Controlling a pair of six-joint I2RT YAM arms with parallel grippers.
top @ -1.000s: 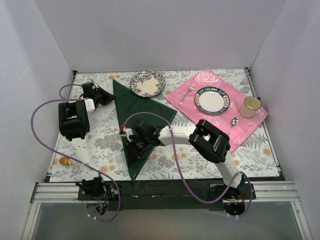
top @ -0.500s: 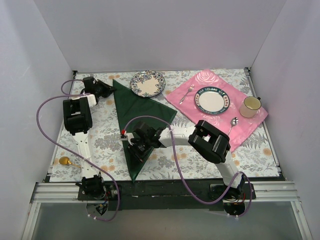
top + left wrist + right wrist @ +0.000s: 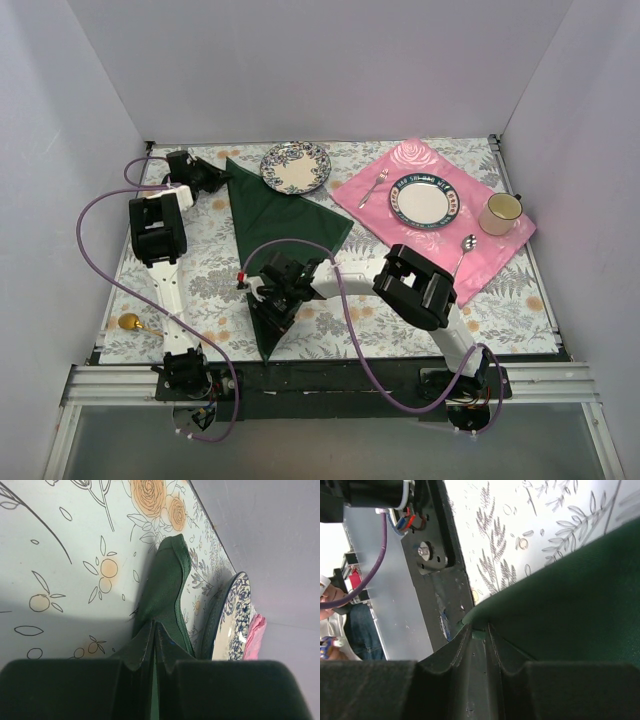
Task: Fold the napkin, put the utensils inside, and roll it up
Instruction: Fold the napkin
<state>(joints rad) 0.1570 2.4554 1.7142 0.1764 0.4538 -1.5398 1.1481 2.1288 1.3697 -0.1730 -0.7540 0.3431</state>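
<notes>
The dark green napkin (image 3: 285, 215) lies as a folded triangle on the floral table, one point at the far left and one near the front edge. My left gripper (image 3: 220, 180) is shut on its far left corner; the left wrist view shows the napkin (image 3: 167, 590) pinched between the jaws of the left gripper (image 3: 155, 626). My right gripper (image 3: 268, 302) is slightly open at the napkin's lower part, and the napkin (image 3: 570, 605) runs from the right gripper (image 3: 479, 630) in the right wrist view. A gold spoon (image 3: 130, 322) lies at the near left edge, apart from both grippers.
A blue-patterned plate (image 3: 295, 166) sits just beyond the napkin. At the right, a pink placemat (image 3: 490, 255) carries a plate (image 3: 424, 203), a silver fork (image 3: 373, 187), a silver spoon (image 3: 466, 248) and a cream mug (image 3: 500, 213). Walls enclose the table.
My left gripper has moved a little farther back, to the napkin's corner. The right gripper has shifted toward the near edge.
</notes>
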